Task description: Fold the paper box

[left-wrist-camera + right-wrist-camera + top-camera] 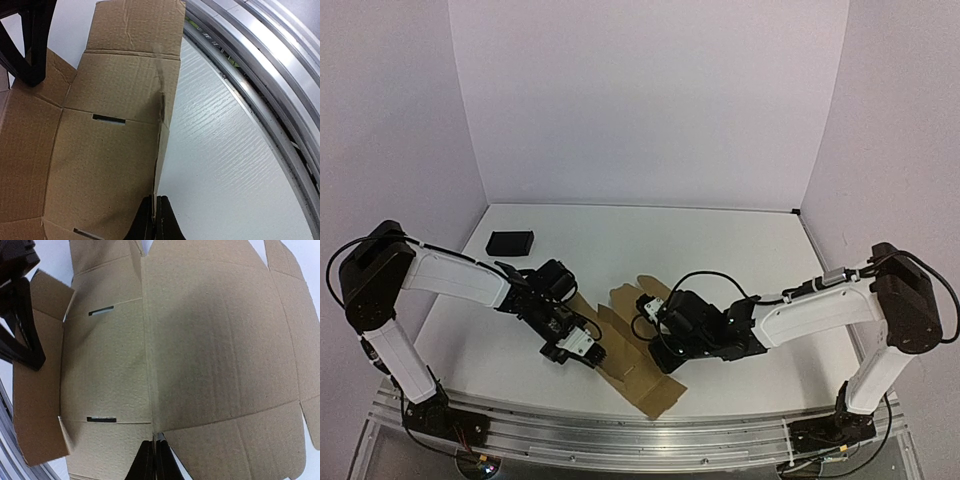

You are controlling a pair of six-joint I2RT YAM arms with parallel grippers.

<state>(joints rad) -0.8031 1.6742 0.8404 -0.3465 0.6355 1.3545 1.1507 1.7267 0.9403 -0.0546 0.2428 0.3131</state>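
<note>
Left claw point(154, 220): jaws shut, pinching thin raised flap edge. Right claw point(154, 461): jaws shut at near end of long crease; grip on cardboard cannot be told. Box point(655, 392): brown die-cut sheet, mostly flat, on desk point(720, 240) near front edge, between both arms. Slot point(109, 118) cut in panel beside left claw.

Likely step: raising side wall.

Advice: hinge flap exactly along scored crease. Slow arc, light pinch, no tearing. Other claw should pin base so sheet cannot slide.
</note>
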